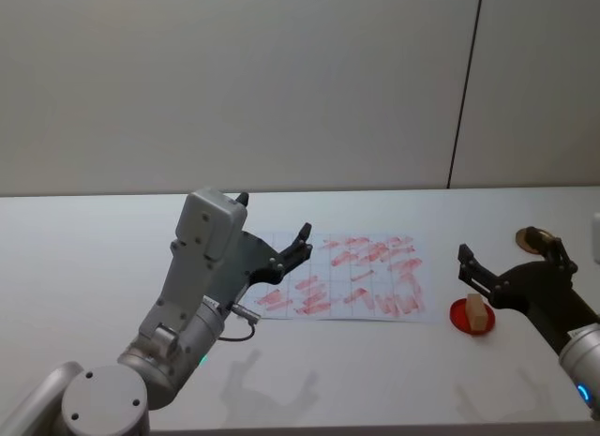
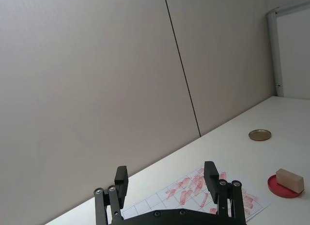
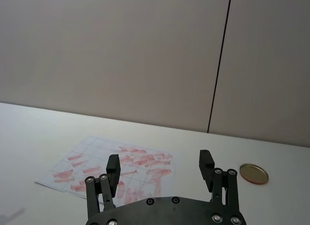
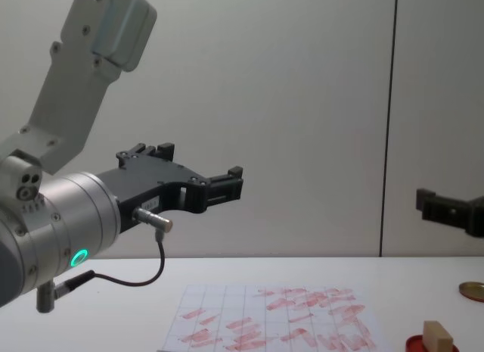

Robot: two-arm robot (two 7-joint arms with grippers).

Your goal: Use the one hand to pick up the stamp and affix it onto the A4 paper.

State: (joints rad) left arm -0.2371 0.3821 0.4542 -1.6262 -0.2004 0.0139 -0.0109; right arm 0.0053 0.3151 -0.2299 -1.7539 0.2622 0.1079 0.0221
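The stamp (image 1: 479, 313), a small tan wooden block, stands on the round red ink pad (image 1: 461, 315) right of the A4 paper (image 1: 356, 277), which carries many red marks. My right gripper (image 1: 506, 253), on the arm with the blue light, hangs open above and just behind the stamp, apart from it. My left gripper (image 1: 274, 218) is open too, held in the air over the paper's left end. From the left wrist I see the stamp (image 2: 289, 180) and the paper (image 2: 193, 191). In the chest view the stamp (image 4: 437, 337) sits low at the right, with the right gripper (image 4: 446, 208) well above it.
A gold round lid (image 1: 534, 237) lies on the white table (image 1: 94, 267) behind the ink pad, near the right gripper. A plain wall with one vertical seam stands behind the table. A black cable (image 4: 144, 280) loops under the left wrist.
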